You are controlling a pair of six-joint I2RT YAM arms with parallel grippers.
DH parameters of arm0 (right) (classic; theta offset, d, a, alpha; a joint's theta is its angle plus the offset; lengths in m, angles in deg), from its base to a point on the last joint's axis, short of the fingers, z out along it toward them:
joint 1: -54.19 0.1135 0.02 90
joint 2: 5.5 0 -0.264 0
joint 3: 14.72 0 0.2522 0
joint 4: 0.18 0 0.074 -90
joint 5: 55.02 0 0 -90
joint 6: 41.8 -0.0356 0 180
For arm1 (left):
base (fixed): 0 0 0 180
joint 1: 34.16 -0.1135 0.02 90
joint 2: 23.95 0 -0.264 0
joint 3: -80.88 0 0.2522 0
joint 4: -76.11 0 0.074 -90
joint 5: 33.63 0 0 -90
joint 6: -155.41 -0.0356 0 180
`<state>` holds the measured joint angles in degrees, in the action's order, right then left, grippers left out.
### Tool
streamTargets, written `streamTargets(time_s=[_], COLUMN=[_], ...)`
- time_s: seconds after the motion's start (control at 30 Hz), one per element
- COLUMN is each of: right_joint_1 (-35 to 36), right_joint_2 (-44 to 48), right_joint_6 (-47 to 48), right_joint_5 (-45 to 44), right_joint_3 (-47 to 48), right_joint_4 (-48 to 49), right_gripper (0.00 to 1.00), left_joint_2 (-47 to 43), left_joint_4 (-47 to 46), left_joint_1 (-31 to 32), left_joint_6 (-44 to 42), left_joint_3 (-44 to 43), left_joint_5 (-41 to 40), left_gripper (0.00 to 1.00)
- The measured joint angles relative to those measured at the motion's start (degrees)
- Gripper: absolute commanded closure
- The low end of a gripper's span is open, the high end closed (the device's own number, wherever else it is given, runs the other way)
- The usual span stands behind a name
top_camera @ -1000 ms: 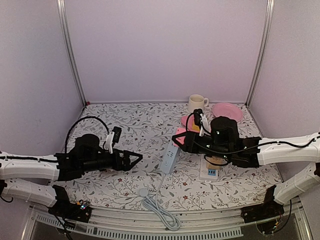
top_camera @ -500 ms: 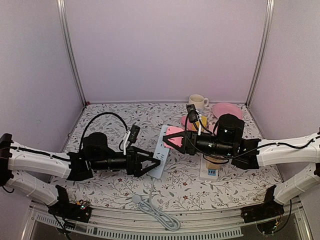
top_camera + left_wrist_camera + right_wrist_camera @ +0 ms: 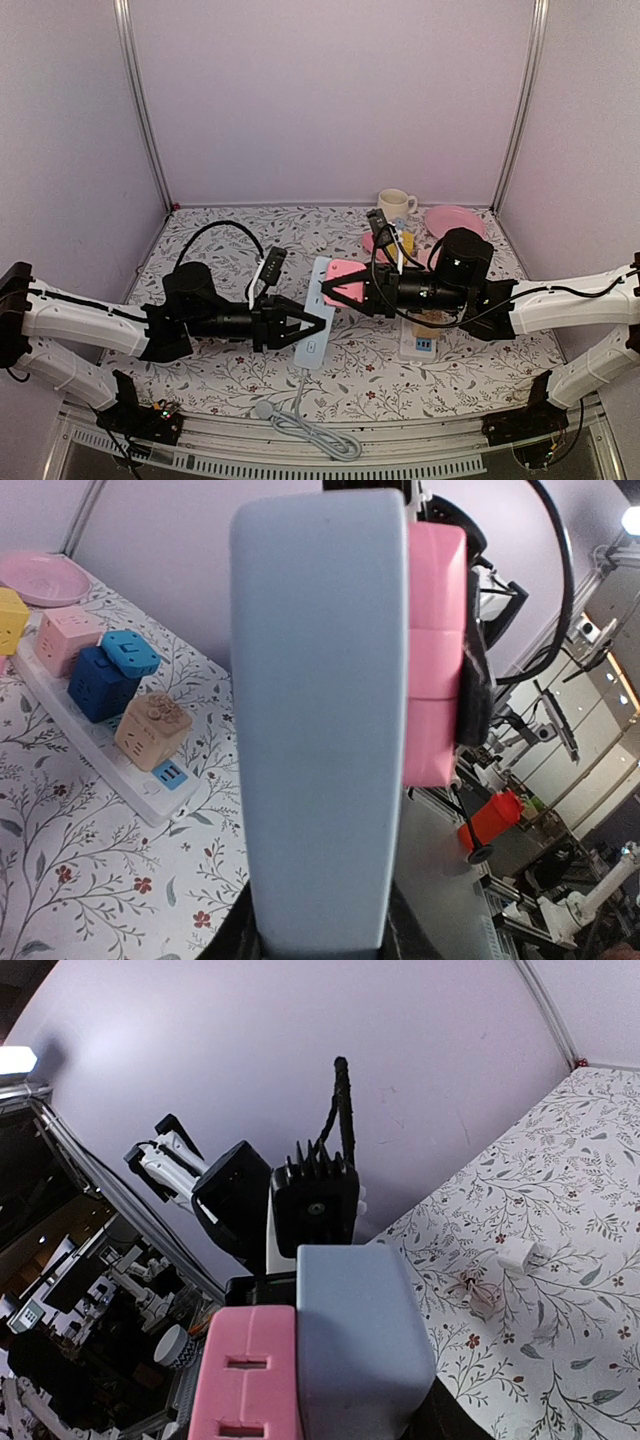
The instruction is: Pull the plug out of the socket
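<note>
A light-blue socket strip (image 3: 316,318) hangs tilted above the table between the two arms. A pink cube plug (image 3: 347,272) sits plugged into its far end. My left gripper (image 3: 310,330) is shut on the strip's near half; in the left wrist view the socket strip (image 3: 320,730) fills the middle, with dark fingers (image 3: 238,942) pressed to both sides and the pink plug (image 3: 435,660) on its right face. My right gripper (image 3: 342,288) is shut on the plug. From the right wrist, the plug (image 3: 245,1370) sits against the strip (image 3: 360,1340).
The strip's grey cable (image 3: 300,425) trails to the front edge. A white power strip (image 3: 418,345) with coloured cube plugs lies under the right arm. A cream mug (image 3: 395,203) and a pink plate (image 3: 455,220) stand at the back right.
The right gripper lifted the strip by its plug and carried it left. The left arm reached right, and its open gripper closed on the strip.
</note>
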<state>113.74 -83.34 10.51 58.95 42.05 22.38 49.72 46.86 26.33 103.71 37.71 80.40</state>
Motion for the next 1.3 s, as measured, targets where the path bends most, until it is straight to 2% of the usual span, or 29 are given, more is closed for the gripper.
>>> streamTargets(time_s=[0.1, 0.13, 0.17, 0.3, 0.43, 0.5, 0.6, 0.73, 0.93, 1.13, 1.3], right_joint_1=[-0.2, -0.3, -0.3, -0.3, -0.1, -0.1, -0.1, -0.1, 0.0, 0.0, 0.0], right_joint_2=[0.0, 0.0, 0.0, 0.0, 0.6, 1.4, 2.7, 3.5, 4.0, 4.0, 4.0], right_joint_6=[0.3, 0.2, 0.2, -0.1, -0.6, -0.8, -0.7, -0.9, -1.7, -2.5, -2.9], right_joint_5=[1.3, 1.4, 1.4, 1.0, -1.4, -2.8, -4.2, -5.5, -5.4, -4.9, -4.5], right_joint_3=[0.0, 0.0, -0.1, -0.3, -0.9, -1.5, -2.1, -2.2, -2.3, -2.4, -2.4], right_joint_4=[1.2, 1.4, 1.4, 1.4, 0.7, 0.5, 0.1, 0.1, 0.2, 0.2, 0.2], right_gripper=[0.83, 0.70, 0.62, 0.38, 0.25, 0.23, 0.24, 0.31, 0.61, 0.66, 0.76], left_joint_2=[0.0, 0.1, 0.2, 0.3, -0.6, -1.8, -4.3, -6.9, -7.8, -7.0, -6.1], left_joint_4=[-1.0, -1.0, -1.0, -0.7, 1.7, 3.0, 5.4, 7.5, 10.5, 12.1, 12.2], left_joint_1=[0.0, 0.0, 0.0, 0.1, 0.3, 0.4, 0.4, 0.4, 0.5, 0.5, 0.5], left_joint_6=[0.6, 0.6, 0.6, 0.7, 0.3, 0.0, -0.6, -1.3, -2.2, -2.7, -2.8], left_joint_3=[-0.1, -0.2, -0.2, -0.2, -0.2, -0.2, 0.1, 0.3, 0.3, 0.0, -0.5], left_joint_5=[1.3, 1.4, 1.4, 1.0, -1.9, -3.4, -5.6, -7.3, -9.6, -11.1, -10.9], left_gripper=[1.00, 1.00, 1.00, 1.00, 1.00, 1.00, 1.00, 1.00, 1.00, 1.00, 1.00])
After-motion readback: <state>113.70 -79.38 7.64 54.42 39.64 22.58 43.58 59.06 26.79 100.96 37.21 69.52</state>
